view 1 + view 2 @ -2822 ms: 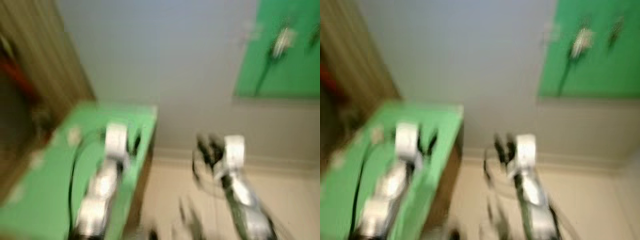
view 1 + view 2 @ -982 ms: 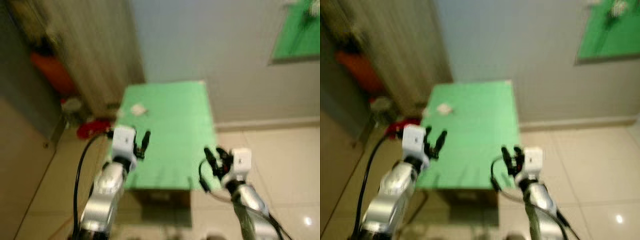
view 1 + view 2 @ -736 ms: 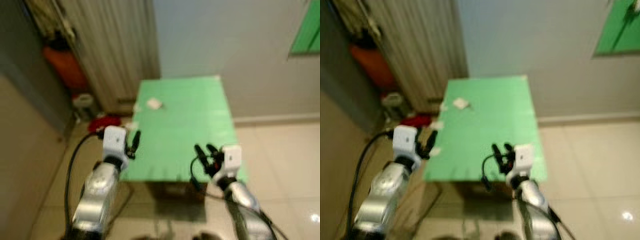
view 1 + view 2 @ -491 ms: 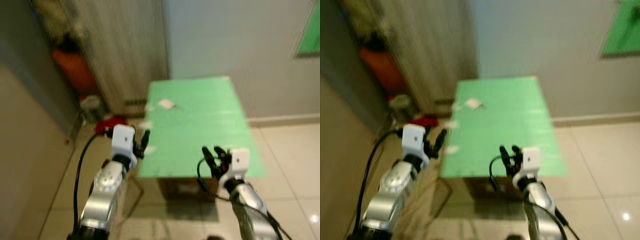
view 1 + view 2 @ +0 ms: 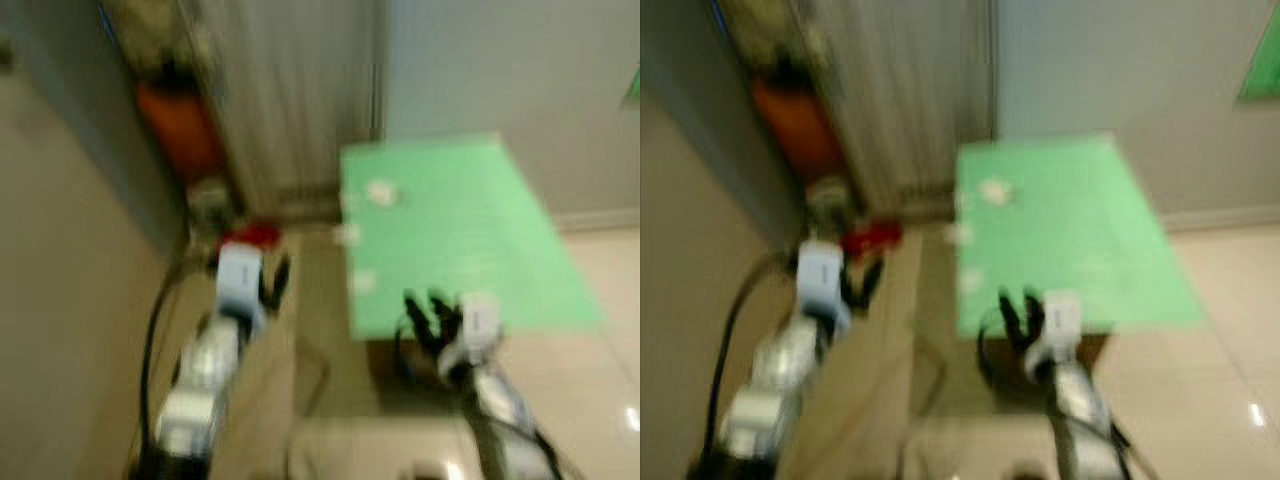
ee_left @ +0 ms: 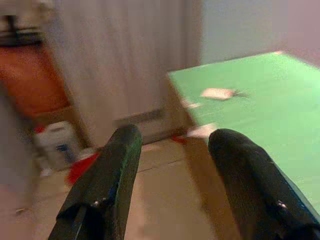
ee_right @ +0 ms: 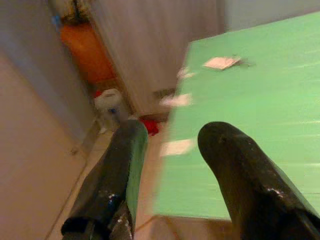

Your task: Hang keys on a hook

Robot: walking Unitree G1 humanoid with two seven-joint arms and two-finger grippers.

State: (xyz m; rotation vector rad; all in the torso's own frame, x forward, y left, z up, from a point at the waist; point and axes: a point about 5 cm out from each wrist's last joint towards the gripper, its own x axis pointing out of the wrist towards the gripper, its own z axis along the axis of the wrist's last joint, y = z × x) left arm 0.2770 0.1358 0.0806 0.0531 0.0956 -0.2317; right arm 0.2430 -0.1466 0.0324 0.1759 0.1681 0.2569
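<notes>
Seemingly lying at the green table's (image 5: 1060,240) far left edge, keys (image 7: 222,62) at eleven o'clock of the right gripper (image 5: 1022,310); both grippers, left gripper (image 5: 272,282) included, splayed, empty; long axis too blurred to tell.

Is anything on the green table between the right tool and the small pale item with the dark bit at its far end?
Nothing visible does. The right tool, fingers apart, hangs at the near edge of the green table; only bare tabletop runs on to the pale item, likely the keys, too blurred to confirm. The left tool is over the floor.
</notes>
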